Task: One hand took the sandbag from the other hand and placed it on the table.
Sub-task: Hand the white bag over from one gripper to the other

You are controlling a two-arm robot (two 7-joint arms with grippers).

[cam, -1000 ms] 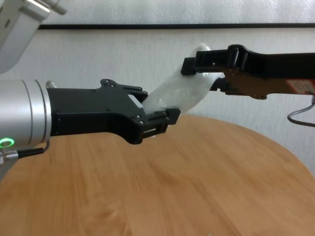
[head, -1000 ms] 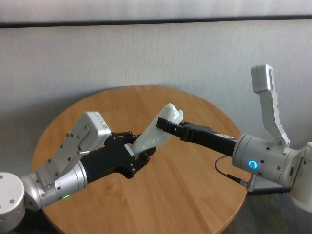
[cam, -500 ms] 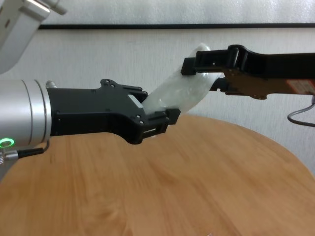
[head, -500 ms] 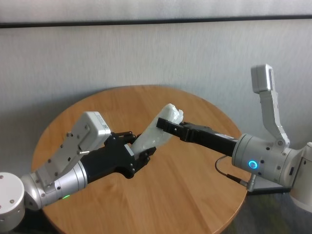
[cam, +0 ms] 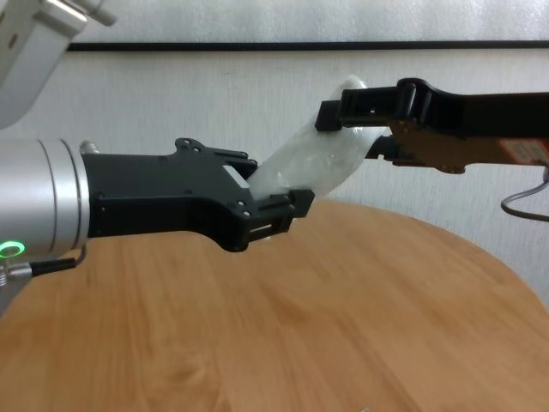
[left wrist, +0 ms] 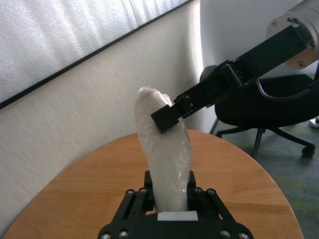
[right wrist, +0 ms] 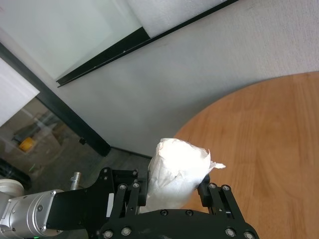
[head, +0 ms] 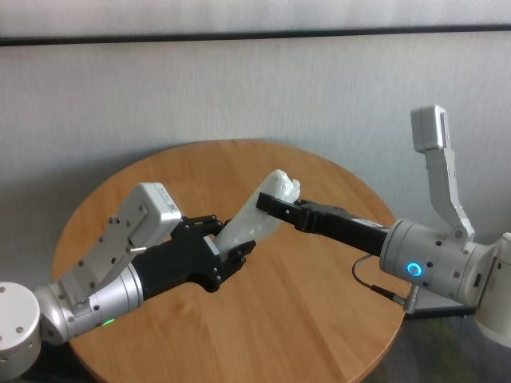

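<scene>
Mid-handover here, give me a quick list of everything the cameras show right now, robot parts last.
sandbag: one, white in crinkly clear plastic, held tilted in the air above the table, between the two grippers.
table: one, round, light-brown wood grain, under both arms.
office chair: one, black, on the floor beyond the table, seen in the left wrist view.
wall: pale grey, with a black strip along its top, behind the table.
left gripper: one, broad and black on a silver wrist with a green light, shut on the sandbag's lower end.
right gripper: one, slim and black with an orange-brown section and a blue light, its fingers on either side of the sandbag's upper end.
</scene>
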